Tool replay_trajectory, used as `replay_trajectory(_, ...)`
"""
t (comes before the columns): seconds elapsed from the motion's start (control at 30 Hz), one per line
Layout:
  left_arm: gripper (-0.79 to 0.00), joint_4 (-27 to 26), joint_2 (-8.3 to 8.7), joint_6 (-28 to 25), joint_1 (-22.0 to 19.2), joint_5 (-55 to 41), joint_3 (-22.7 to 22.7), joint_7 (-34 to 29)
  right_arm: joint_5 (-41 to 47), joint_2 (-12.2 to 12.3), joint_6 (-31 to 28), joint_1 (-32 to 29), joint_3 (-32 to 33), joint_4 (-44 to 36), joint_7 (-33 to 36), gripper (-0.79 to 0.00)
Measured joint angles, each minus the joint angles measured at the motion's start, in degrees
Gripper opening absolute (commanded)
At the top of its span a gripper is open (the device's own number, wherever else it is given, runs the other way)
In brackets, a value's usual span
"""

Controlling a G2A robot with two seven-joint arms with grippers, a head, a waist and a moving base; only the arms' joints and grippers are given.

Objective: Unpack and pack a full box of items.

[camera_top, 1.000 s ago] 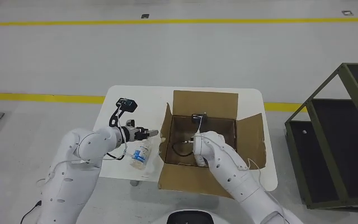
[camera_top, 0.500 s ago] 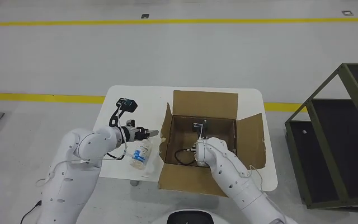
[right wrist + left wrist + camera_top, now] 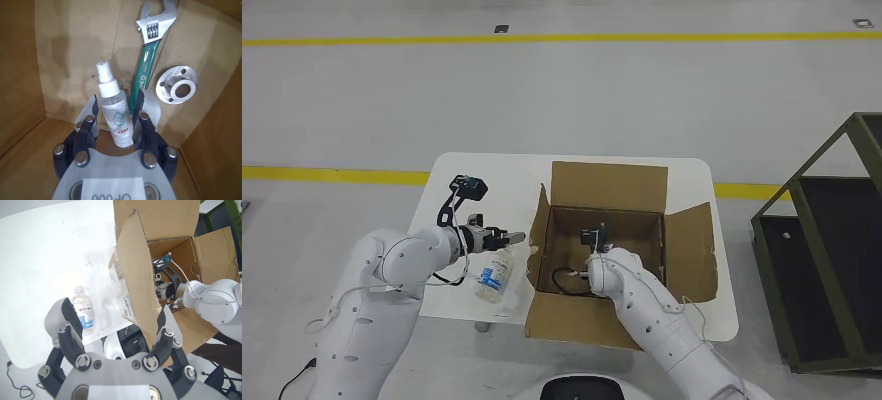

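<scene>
An open cardboard box (image 3: 607, 185) stands on the white table (image 3: 457, 185). On its floor lie a clear spray bottle (image 3: 115, 113), a green-handled adjustable wrench (image 3: 147, 62) and a metal flange (image 3: 176, 87). My right gripper (image 3: 118, 95) is down inside the box, open, with one finger on each side of the spray bottle and a narrow gap at each. My left gripper (image 3: 512, 238) is open and holds nothing; it hangs left of the box, above the table. Below it a clear bottle with a blue and white label (image 3: 494, 272) lies on the table; the left wrist view shows that bottle (image 3: 85, 313) too.
The box's flaps (image 3: 136, 262) stand up or fold outward around the opening. A green metal rack (image 3: 832, 240) stands on the floor right of the table. Bare table lies behind and left of the left gripper.
My right arm has shifted inside the box, its wrist moving toward the box's left, near side. The left arm and the bottle on the table have not moved.
</scene>
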Motion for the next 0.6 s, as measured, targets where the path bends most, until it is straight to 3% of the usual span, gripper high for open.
replay_trajectory(0.3,0.000,0.00,0.00,0.00,0.00,0.00,0.00,0.00,1.63,-1.26,-0.87,1.97,-1.26,5.75,-1.89,-0.409)
replay_trajectory(0.43,0.000,0.00,0.00,0.00,0.00,0.00,0.00,0.00,2.22,-1.86,-0.98,3.03,-1.84,7.76,-2.67,-0.582)
replay_trajectory(0.47,0.000,0.00,0.00,0.00,0.00,0.00,0.00,0.00,2.25,-2.02,-0.87,3.37,-1.99,8.08,-2.91,-0.767)
replay_trajectory(0.6,0.000,0.00,0.00,0.00,0.00,0.00,0.00,0.00,1.87,-2.40,0.23,4.12,-2.20,8.14,-3.80,-0.785)
